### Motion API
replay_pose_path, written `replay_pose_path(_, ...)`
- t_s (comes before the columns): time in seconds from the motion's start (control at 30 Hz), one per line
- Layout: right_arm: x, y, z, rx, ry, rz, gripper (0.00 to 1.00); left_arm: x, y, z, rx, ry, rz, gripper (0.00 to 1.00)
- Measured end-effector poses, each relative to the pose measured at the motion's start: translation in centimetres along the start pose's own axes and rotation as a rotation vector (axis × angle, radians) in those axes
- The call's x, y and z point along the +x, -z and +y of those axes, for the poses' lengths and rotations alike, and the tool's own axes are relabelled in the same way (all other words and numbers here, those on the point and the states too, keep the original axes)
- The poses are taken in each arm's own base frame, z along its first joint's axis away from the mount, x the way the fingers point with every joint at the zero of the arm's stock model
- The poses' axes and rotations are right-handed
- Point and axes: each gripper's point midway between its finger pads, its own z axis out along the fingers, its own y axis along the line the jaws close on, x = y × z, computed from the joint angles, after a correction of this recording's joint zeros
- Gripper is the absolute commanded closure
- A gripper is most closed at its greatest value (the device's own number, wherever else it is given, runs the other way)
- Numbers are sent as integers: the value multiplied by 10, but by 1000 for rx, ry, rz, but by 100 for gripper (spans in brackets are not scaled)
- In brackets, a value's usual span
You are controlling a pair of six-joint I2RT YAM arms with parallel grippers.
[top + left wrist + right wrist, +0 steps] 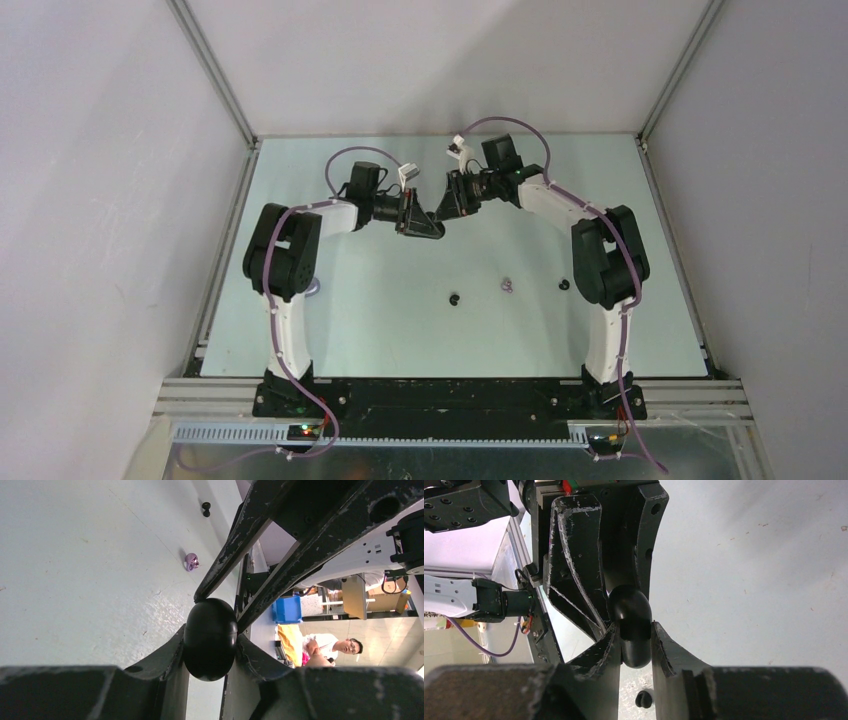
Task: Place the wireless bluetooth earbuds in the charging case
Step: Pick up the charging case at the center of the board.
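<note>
The left hand (210, 642) and right hand (634, 639) both pinch one shiny black egg-shaped case (210, 627) over the pale table (350, 335). Two tiny black earbuds (454, 298) (564, 285) and one tiny purple earbud (508, 285) lie on the table, well apart from it. Pull the right hand away gently, so the slippery case stays in the left hand without popping out.

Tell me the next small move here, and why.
Probably open the right gripper and back it away, leaving the case in the left gripper. The left gripper and right gripper are both shut on the charging case, which looks closed, while the earbuds lie loose on the table.
</note>
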Motion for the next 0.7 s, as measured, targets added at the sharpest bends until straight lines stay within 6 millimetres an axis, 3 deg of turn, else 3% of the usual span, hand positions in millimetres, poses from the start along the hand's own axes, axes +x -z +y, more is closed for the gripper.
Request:
replay_pose_path(0.13, 0, 1, 0, -4, -3, 0, 58, 0, 0, -1, 3, -5, 0, 97)
replay_pose_path(0.3, -1, 5, -2, -2, -11, -4, 46, 0, -1, -6, 33, -30, 10, 100)
replay_pose_path(0.7, -10, 32, 7, -6, 11, -30, 42, 12, -5, -32, 108, -98, 68, 100)
